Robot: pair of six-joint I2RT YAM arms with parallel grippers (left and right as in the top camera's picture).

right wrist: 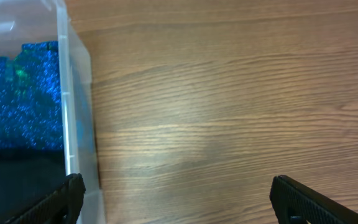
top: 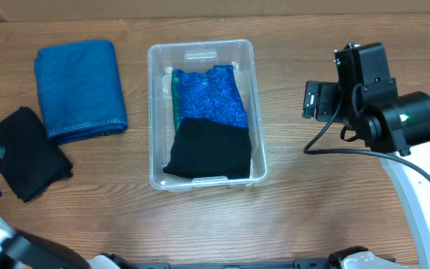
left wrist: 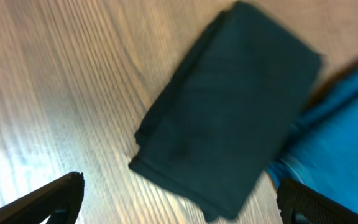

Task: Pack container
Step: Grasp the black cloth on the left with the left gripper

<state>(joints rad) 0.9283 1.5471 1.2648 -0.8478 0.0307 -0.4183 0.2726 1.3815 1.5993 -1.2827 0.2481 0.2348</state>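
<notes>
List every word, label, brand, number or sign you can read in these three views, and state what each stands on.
No text can be read in any view.
Pale patch at the far end of the container: too small and blurred to tell whether it carries print.
Right arm: green lights only, no legible marking.
Blue cloth and black cloth: no print shows.

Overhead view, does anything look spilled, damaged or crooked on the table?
Nothing spilled or damaged. The container sits square, with glittery blue fabric and black fabric folded inside. Only the loose black cloth outside lies skewed, beside the neatly folded blue cloth.
</notes>
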